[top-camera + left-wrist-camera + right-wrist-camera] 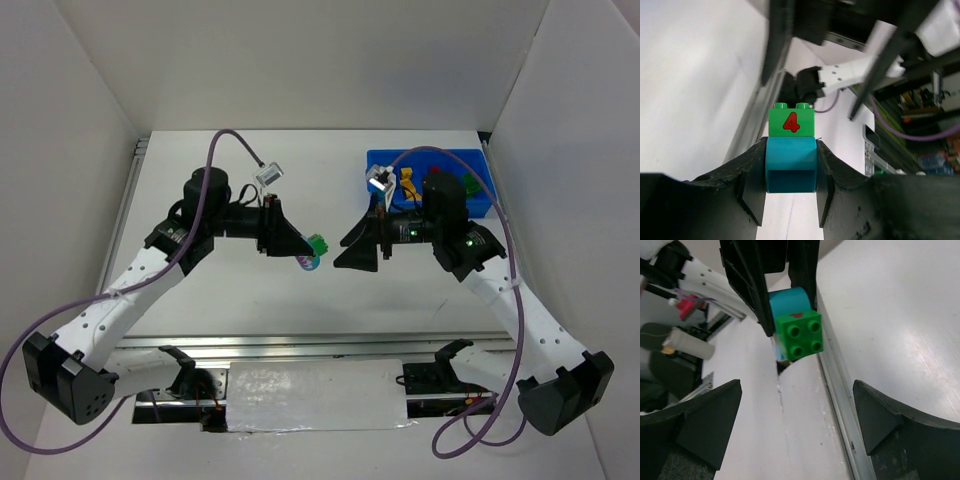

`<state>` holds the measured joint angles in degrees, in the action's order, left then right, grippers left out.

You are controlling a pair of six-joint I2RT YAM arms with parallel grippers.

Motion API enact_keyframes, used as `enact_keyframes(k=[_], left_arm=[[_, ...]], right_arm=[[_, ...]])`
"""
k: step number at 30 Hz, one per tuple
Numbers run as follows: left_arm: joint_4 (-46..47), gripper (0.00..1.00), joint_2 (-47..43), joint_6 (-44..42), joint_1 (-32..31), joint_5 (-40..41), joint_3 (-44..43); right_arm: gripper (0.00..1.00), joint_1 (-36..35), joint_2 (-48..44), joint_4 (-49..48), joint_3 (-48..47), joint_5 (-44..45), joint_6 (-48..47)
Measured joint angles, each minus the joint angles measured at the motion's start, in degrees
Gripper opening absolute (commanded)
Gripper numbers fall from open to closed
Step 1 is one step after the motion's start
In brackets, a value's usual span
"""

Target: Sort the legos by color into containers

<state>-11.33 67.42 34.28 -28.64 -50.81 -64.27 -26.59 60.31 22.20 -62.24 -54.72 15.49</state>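
Observation:
My left gripper is shut on a stacked lego held above the middle of the table. Its jaws clamp the cyan lower brick. The green upper brick, with a red 4 on one face, sticks out past the fingertips. My right gripper faces the lego from the right, wide open and a little short of the green brick, holding nothing. The blue tray of containers lies at the back right, partly behind the right arm, with a yellow lego, a red lego and a green lego in it.
White walls close in the table on the left, back and right. A metal rail runs along the left edge. Purple cables loop over both arms. A white taped panel lies at the near edge between the arm bases.

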Motion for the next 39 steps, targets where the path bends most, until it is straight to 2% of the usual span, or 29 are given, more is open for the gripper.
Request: enact_keyframes(k=[6,14,17,19,20,21,22,28,31,34,39], left_arm=[[3.3,0.00,-1.4,-1.4,-0.8,-8.2,0.1],[2.5,0.00,-0.6,-2.9,-2.3,-10.7,0.1],[2.8,0.00,-0.6,-2.8,-2.4,-10.9,0.1],[2.8,0.00,-0.7,-2.8,-2.4,-10.9,0.1],[2.8,0.00,-0.6,-2.8,-2.4,-10.9,0.1],[2.8,0.00,-0.6,-2.8,-2.4,-10.9,0.1],[2.8,0.00,-0.6,-2.8,-2.4,-10.9,0.1],[2.2,0.00,-0.7,-4.3,-2.4,-9.0,0.1],[0.5,0.00,-0.9,-5.5,-2.2,-6.4,0.1],[0.2,0.00,-1.7,-5.7,-2.1,-5.6,0.2],[-0.7,0.00,-4.1,-6.1,-1.7,-4.2,0.4]], right_arm=[[0.92,0.9,0.5,-9.7,2.1,-7.9,8.2],[0.84,-2.5,3.0,-17.8,1.7,-10.6,13.3],[0.77,-4.0,4.2,-18.0,1.7,-10.6,13.2],[0.68,-4.5,4.8,-18.0,1.8,-10.4,13.2],[0.63,-4.7,5.0,-18.1,1.8,-10.4,13.2],[0.25,-4.9,5.0,-18.2,1.8,-10.4,13.4],[0.00,-5.0,5.0,-18.6,1.8,-10.4,13.1],[0.00,-3.5,4.6,-16.3,1.9,-8.6,10.3],[0.00,4.0,2.8,-15.8,4.6,-5.3,8.8],[0.00,12.8,3.2,-15.0,7.5,1.9,9.8],[0.00,18.3,10.1,-8.7,4.9,21.4,14.4]])
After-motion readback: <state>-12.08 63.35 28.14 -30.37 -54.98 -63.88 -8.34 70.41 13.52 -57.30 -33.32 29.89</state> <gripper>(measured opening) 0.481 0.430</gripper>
